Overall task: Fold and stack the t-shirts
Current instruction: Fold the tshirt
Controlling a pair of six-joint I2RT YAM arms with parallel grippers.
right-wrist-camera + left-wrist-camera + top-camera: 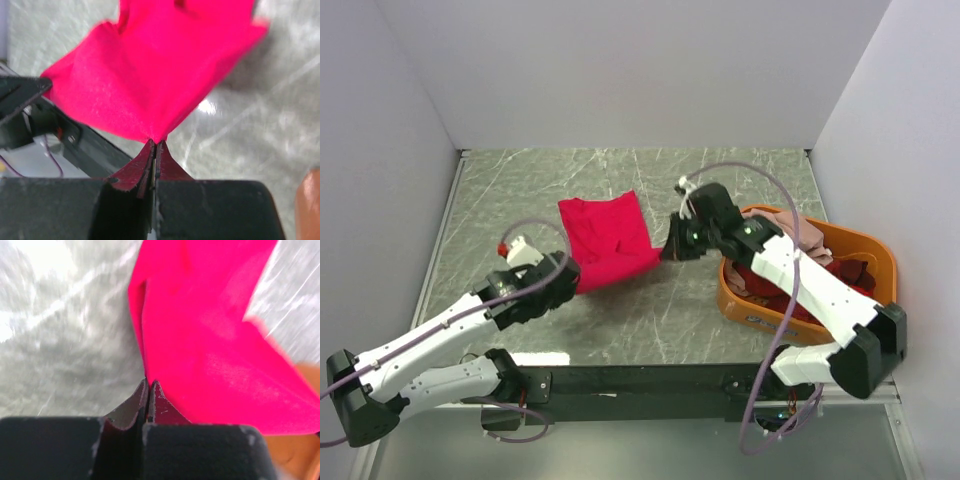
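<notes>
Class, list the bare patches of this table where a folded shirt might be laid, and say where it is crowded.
Bare table: the far strip between the back wall and the crimson-pink t-shirt; the far-left corner; the near middle between the left arm and the right arm. Crowded: the right side, with the orange basket and the right arm across it.

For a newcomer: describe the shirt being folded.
On the grey table, left of the orange basket, the left gripper and right gripper pinch one t-shirt. It alone is bright crimson-pink; the dark red and pale pink shirts lie in the basket.
</notes>
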